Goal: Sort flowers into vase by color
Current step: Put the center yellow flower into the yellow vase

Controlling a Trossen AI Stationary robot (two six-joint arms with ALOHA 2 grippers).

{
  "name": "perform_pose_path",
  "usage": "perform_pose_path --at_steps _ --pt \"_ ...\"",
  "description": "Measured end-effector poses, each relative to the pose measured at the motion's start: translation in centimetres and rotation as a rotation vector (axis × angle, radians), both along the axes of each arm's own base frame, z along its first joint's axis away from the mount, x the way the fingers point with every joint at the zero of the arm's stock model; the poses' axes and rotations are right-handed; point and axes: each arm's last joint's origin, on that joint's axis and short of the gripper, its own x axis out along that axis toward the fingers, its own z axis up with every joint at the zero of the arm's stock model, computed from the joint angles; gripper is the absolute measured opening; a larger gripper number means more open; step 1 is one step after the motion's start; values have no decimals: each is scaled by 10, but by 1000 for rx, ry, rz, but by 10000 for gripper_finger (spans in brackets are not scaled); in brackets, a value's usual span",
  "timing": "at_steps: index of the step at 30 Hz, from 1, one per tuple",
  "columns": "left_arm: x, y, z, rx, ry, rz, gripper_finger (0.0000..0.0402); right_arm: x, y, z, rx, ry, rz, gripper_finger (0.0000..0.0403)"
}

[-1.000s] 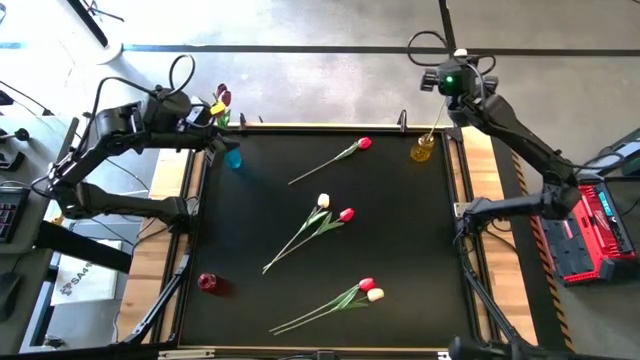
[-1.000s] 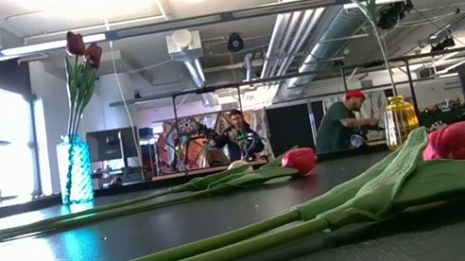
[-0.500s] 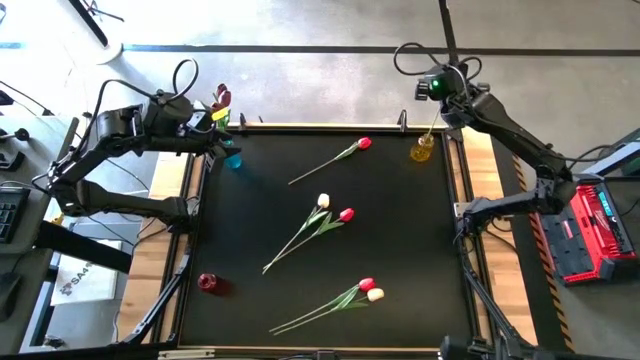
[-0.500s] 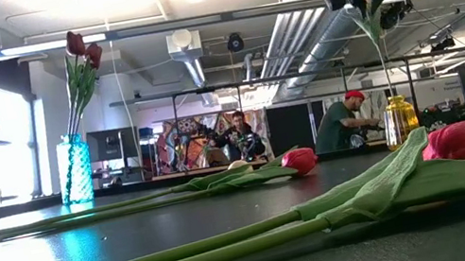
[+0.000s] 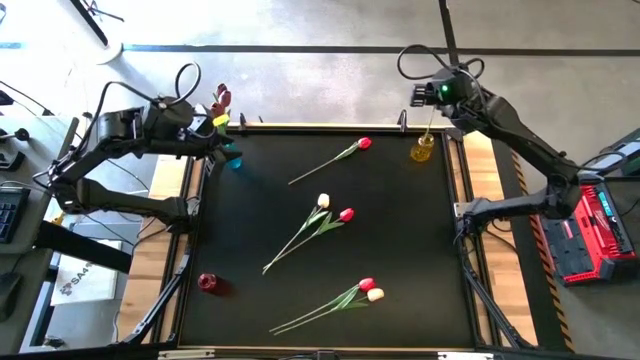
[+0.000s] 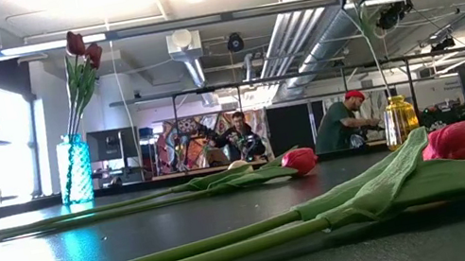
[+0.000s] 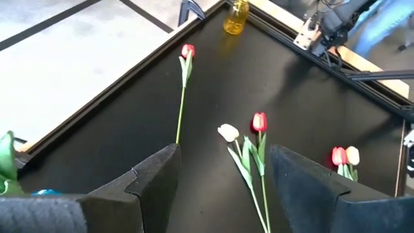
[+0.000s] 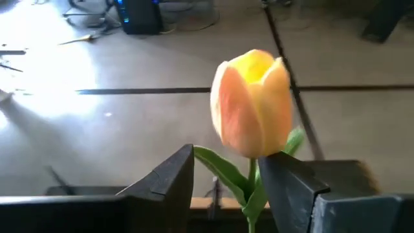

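Your cream-yellow tulip (image 8: 253, 103) stands with its stem in the yellow vase (image 5: 422, 150) at the bench's (image 5: 400, 250) far right corner, right gripper (image 8: 223, 171) fingers now apart around the stem, so lift clear, then fetch another flower while the left gripper (image 7: 220, 178) waits open.

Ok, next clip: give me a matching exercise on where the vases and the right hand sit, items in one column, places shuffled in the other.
Items:
1. yellow vase
2. blue vase
3. red vase
4. right hand

Places:
A. near-left part of the black mat, no flower in it
B. far-left corner, holding dark red tulips
C. above the yellow vase, beside the head of a pale orange tulip
D. far-right corner, with one thin stem standing in it

Pairs: 1-D, 2-B, 3-A, 4-C
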Motion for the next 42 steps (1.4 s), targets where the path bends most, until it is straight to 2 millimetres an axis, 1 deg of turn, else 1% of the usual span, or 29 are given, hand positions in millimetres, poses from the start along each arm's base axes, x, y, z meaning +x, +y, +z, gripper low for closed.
perform_pose_path --at_steps 4,9,13,20,30,36,42 --pt "2 -2 0 20 11 1 227 -6 4 2 50 10 -28 163" --pt "6 -3 -2 22 20 -10 227 -13 8 -7 163 26 -48 163" --pt "10 -5 -3 20 31 -24 227 -15 12 -12 248 30 -18 163" --pt "18 -7 -6 14 49 -50 227 -20 13 -19 439 -22 100 163" --pt "31 -16 -10 -27 66 -87 227 -21 18 -20 522 -71 152 163" --pt "39 -25 -14 -43 80 -110 227 -19 28 -17 562 -111 249 163" --pt "51 -35 -19 -54 103 -111 227 -8 43 -17 601 -106 364 163"
